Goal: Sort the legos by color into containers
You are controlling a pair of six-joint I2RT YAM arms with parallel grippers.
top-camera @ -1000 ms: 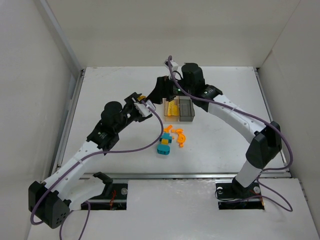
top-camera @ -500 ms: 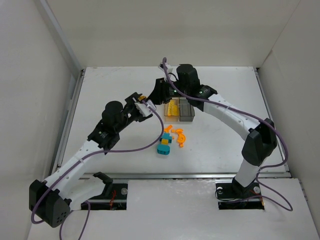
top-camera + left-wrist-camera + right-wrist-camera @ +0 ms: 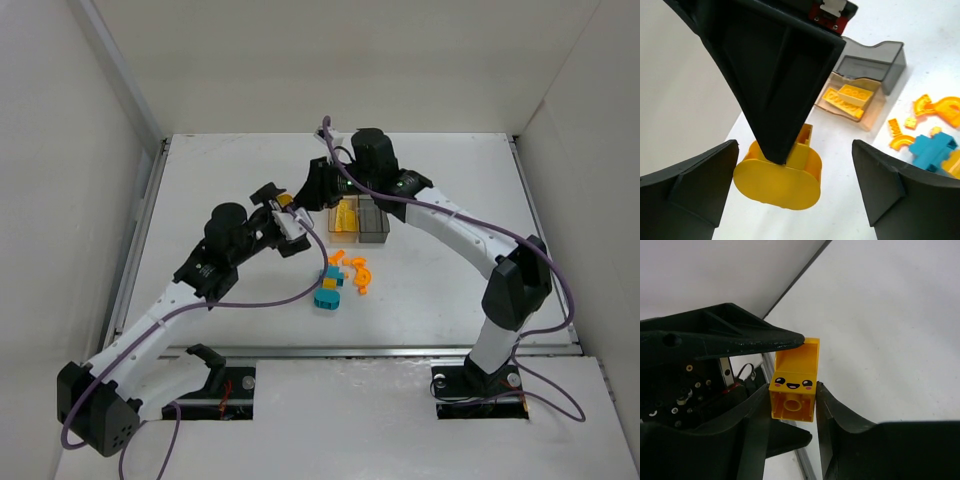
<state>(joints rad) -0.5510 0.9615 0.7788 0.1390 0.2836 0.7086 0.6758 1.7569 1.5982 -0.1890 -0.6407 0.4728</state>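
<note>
My right gripper (image 3: 305,195) (image 3: 792,400) is shut on a yellow lego with a smiling face (image 3: 792,385), held above the table left of the bins. That yellow lego (image 3: 780,175) also shows in the left wrist view, pinched by the right gripper's black fingers from above. My left gripper (image 3: 283,213) (image 3: 795,150) is open, its jaws apart on either side of the piece, not touching it. The orange-amber bin (image 3: 346,215) (image 3: 872,117) holds yellow flat bricks (image 3: 847,97). The smoky grey bin (image 3: 374,220) (image 3: 892,60) adjoins it.
Loose legos lie in front of the bins: orange curved pieces (image 3: 355,270) (image 3: 935,107) and teal-blue pieces (image 3: 328,290) (image 3: 932,150) with a yellow one among them. White walls enclose the table on the left, back and right.
My right gripper has closed on the yellow lego at my left gripper. My left gripper's jaws have spread apart and shifted slightly.
</note>
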